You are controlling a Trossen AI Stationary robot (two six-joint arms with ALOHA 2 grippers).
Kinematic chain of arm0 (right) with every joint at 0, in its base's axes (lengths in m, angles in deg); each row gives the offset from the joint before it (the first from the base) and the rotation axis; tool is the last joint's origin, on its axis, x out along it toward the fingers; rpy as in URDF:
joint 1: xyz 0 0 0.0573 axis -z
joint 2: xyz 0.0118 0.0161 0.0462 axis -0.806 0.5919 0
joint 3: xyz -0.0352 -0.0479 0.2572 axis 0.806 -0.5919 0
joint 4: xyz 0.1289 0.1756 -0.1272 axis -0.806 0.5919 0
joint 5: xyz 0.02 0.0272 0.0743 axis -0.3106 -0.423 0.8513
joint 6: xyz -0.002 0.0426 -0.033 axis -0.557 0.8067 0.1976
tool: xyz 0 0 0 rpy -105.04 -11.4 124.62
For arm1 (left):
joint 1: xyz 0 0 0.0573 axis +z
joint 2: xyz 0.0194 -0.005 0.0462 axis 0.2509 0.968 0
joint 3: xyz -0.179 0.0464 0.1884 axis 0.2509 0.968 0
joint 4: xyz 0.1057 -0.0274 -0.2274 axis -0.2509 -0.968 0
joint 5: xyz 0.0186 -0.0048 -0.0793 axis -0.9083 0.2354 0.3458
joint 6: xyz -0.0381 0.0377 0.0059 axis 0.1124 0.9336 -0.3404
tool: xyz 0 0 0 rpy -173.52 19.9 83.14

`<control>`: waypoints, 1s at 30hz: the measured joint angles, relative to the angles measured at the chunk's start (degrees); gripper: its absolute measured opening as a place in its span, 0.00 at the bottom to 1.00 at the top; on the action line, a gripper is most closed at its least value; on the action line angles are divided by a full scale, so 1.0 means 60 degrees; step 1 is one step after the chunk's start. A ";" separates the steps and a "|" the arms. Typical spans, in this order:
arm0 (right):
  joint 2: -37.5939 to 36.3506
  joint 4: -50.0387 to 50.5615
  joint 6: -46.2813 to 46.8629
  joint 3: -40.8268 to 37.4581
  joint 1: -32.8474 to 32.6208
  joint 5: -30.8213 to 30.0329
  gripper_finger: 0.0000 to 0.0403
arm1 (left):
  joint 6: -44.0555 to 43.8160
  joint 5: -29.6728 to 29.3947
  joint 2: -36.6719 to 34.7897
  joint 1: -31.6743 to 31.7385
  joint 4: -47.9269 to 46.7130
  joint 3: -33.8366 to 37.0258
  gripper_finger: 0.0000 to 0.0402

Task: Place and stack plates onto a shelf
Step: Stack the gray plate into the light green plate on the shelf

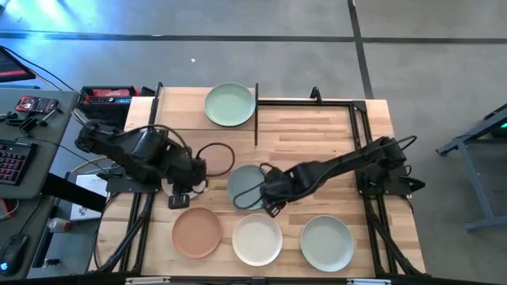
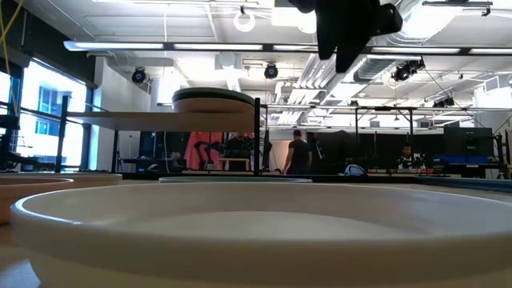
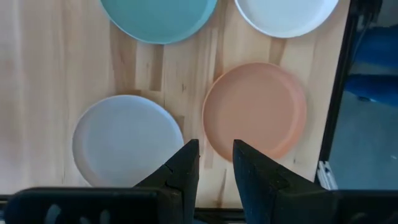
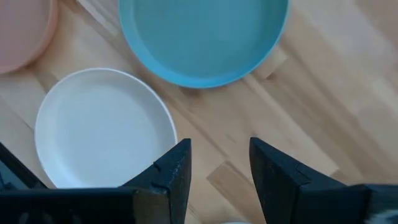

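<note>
— On the shelf (image 1: 182, 111), at its right end on the far side of the table, what did you have?
— You had a green plate (image 1: 230, 104) on top of a terracotta one up there, and nothing beside them that the high view showed.

— Where were the others?
— Your pale blue-green plate (image 1: 244, 184) lay mid-table; the terracotta plate (image 1: 196, 232), cream plate (image 1: 257, 239) and pale grey-green plate (image 1: 326, 243) sat in a row along the near edge, apart from each other.

— And your pincers?
— Your right gripper (image 4: 214, 163) hung over the blue-green plate's near right edge, jaws apart, holding nothing. Your left gripper (image 3: 216, 163) hovered just left of that plate, fingers slightly parted, also empty.
</note>
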 joint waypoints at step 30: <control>0.1671 -0.0219 0.5710 -0.0004 -0.2420 -0.0102 0.35 | -0.1752 -0.1126 -0.0006 -0.0964 0.0708 0.0000 0.21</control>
